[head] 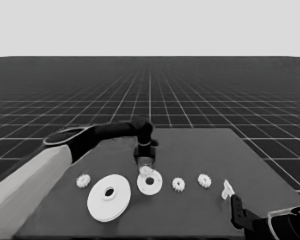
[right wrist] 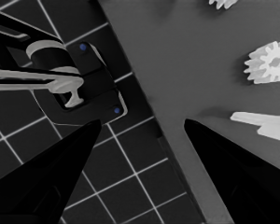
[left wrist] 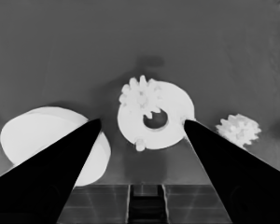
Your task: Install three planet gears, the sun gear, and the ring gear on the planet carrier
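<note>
Left end effector (left wrist: 142,123) spread wide | hovering over smaller round part (left wrist: 170,114) | nothing held

Simulated test bench, not a real room.

Rendered all through: a flat dark table (head: 190,150) set on a floor grid (head: 200,100) of pale lines running off to a dead-straight horizon, with a blank pale band (head: 150,27) above. No walls in sight, just that one surface in open gridded space. Plain white parts laid out on the table: toothed gears (head: 178,184), a larger round part (head: 109,197), a smaller round part (head: 150,183). Dark machinery (right wrist: 79,79) with small blue lights showing past the table's edge in the right wrist view.
</note>
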Available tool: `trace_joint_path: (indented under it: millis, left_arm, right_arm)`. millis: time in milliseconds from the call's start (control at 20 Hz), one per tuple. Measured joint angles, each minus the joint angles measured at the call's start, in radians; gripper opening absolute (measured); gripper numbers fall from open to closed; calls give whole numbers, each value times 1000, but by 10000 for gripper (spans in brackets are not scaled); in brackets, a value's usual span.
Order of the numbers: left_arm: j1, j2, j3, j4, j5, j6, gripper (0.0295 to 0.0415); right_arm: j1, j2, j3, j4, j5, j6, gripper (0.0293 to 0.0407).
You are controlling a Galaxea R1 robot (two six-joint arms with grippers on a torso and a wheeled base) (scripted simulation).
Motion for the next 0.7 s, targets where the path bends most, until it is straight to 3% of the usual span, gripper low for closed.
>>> trace_joint_path:
  millis: [300,350,400,500,700]
  left_arm:
    - [-16,-1,4,-17,6,-2,385]
    - [-11,-272,450,-7,12,-72,385]
    - [-6,-563,610,-7,-1,9,385]
    - [-3,-784,562,-21,-35,226,385]
    - [-3,-837,479,-35,-55,356,385]
  right_arm:
    - [0,0,0,0,0,0,385]
    - [0,0,0,0,0,0,385]
    - [0,0,0,0,0,0,385]
    - [0,0,0,0,0,0,385]
    - [0,0,0,0,0,0,385]
